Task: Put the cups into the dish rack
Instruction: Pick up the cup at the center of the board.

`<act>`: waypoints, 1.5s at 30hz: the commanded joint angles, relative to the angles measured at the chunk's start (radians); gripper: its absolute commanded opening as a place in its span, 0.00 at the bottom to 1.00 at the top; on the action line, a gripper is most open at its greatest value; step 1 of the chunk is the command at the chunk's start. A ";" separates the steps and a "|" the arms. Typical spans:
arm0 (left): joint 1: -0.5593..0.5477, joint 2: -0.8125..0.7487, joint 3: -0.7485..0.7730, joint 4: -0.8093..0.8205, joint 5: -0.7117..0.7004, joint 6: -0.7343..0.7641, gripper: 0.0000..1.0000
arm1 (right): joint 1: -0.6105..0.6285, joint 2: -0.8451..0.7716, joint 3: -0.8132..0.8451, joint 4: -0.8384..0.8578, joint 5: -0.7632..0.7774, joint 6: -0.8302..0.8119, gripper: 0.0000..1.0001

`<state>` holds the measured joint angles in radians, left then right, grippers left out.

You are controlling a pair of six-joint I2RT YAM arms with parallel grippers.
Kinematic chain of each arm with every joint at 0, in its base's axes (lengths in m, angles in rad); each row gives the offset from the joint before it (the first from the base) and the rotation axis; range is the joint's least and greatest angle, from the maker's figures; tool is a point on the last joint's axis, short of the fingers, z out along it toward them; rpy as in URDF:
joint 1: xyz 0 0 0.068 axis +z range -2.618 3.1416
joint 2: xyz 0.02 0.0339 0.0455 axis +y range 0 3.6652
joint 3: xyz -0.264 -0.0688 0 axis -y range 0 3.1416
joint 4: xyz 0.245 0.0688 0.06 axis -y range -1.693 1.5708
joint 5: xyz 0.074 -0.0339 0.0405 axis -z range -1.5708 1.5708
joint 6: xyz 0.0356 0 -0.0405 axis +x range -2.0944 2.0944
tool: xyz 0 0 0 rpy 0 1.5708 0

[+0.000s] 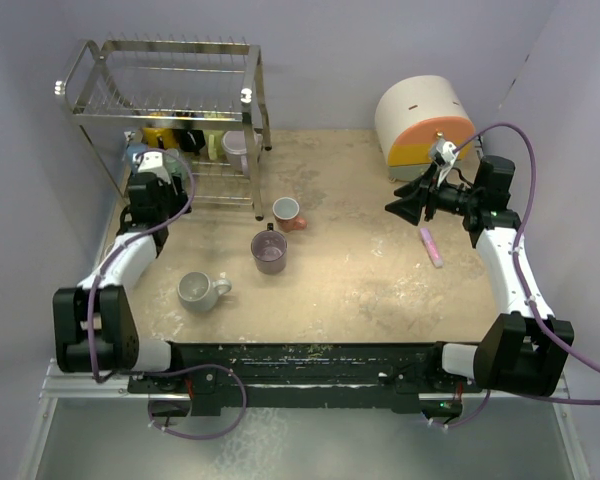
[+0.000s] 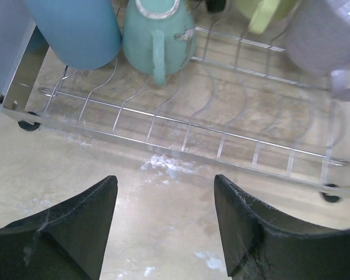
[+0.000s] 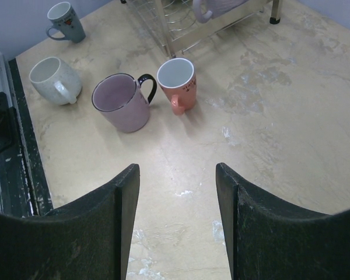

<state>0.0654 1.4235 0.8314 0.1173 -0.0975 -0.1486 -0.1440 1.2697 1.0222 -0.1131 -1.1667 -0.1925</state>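
Left tool (image 2: 164,182): released, empty, facing the lower tier of the rack (image 1: 255,130), which holds a blue cup (image 2: 76,29), a teal cup (image 2: 157,35) and a lavender cup (image 2: 326,35).

Right tool (image 3: 178,169): released, empty, above the bench (image 3: 268,116).

White cup (image 3: 52,79), purple cup (image 3: 119,102) and salmon cup (image 3: 178,81): upright on the bench, outside the rack.

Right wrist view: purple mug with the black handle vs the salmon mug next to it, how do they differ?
The purple ceramic mug with black handle is wider and squatter; the salmon ceramic mug is slimmer. The purple one is mauve inside with a dark rim; the salmon one is white inside. The purple one's handle contrasts in black; the salmon one's handle matches its body. Both stand upright and empty on the table, outside the silver wire dish rack.
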 commanded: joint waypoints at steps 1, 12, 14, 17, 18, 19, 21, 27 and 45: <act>0.008 -0.182 -0.046 -0.031 0.095 -0.101 0.72 | -0.002 -0.019 0.029 0.013 0.003 -0.019 0.57; 0.008 -0.625 -0.074 -0.310 0.244 -0.241 0.99 | -0.002 -0.032 0.016 0.036 -0.034 -0.036 0.57; 0.008 -0.661 -0.080 -0.329 0.364 -0.280 0.99 | -0.002 -0.037 0.009 0.040 -0.043 -0.045 0.57; 0.008 -0.689 -0.098 -0.341 0.524 -0.353 0.99 | -0.002 -0.044 0.001 0.049 -0.067 -0.055 0.57; 0.008 -0.695 -0.100 -0.353 0.560 -0.372 0.99 | -0.002 -0.045 -0.002 0.051 -0.074 -0.057 0.57; 0.007 -0.702 -0.101 -0.369 0.583 -0.387 0.99 | -0.002 -0.044 -0.003 0.053 -0.081 -0.060 0.57; 0.009 -0.723 -0.106 -0.386 0.620 -0.418 0.99 | -0.002 -0.046 -0.005 0.053 -0.092 -0.069 0.58; 0.008 -0.779 -0.115 -0.423 0.698 -0.467 0.99 | -0.002 -0.038 0.009 0.030 -0.106 -0.103 0.58; -0.170 -0.610 -0.041 -0.547 0.529 -0.444 0.85 | 0.001 0.153 0.253 -0.776 -0.129 -0.814 0.58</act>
<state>0.0227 0.7700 0.7124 -0.4103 0.5865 -0.6086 -0.1440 1.3926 1.2346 -0.6670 -1.2488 -0.7994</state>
